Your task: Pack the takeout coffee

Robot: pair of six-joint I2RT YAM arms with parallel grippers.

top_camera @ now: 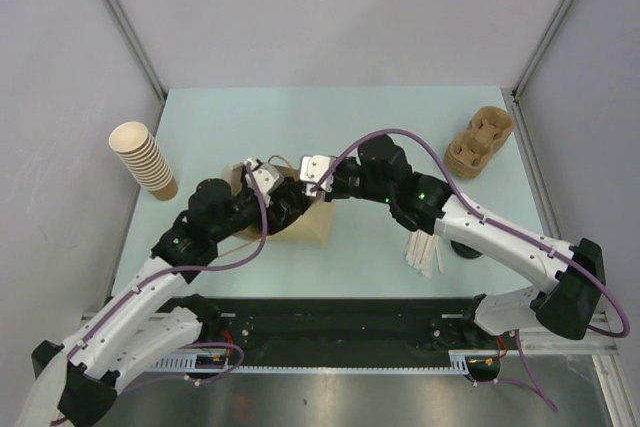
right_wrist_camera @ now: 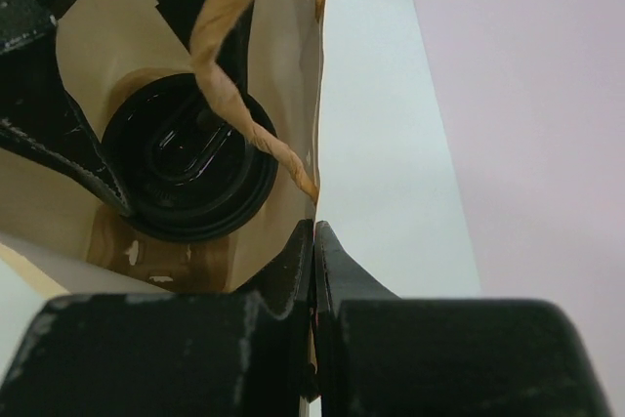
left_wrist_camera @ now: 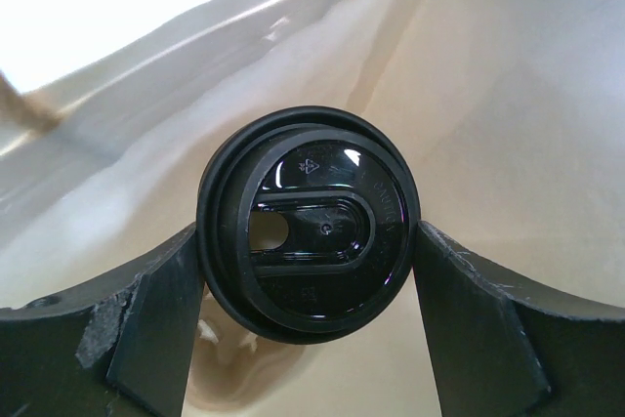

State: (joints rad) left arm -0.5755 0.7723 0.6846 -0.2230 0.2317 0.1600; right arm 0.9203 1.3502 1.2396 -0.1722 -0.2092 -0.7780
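Note:
The takeout coffee is a cup capped with a black lid [left_wrist_camera: 311, 224]; its body is hidden under the lid. It is held up in the upper part of an open brown paper bag [top_camera: 312, 229]. My left gripper [left_wrist_camera: 311, 246] reaches into the bag, its fingers [left_wrist_camera: 161, 310] pressed on both sides of the lid rim. My right gripper [right_wrist_camera: 314, 233] is shut on the bag's top edge [right_wrist_camera: 314, 124], beside the twisted paper handle [right_wrist_camera: 234, 17]. The right wrist view shows the lidded cup [right_wrist_camera: 190, 158] in the bag. The brown pulp carrier tray [top_camera: 480, 142] lies at the far right.
A tall stack of nested tan cups [top_camera: 145, 159] lies at the far left. White sticks [top_camera: 422, 252] and a black round lid [top_camera: 466, 248] lie under my right arm near the front edge. Both arms [top_camera: 230, 212] meet over the bag.

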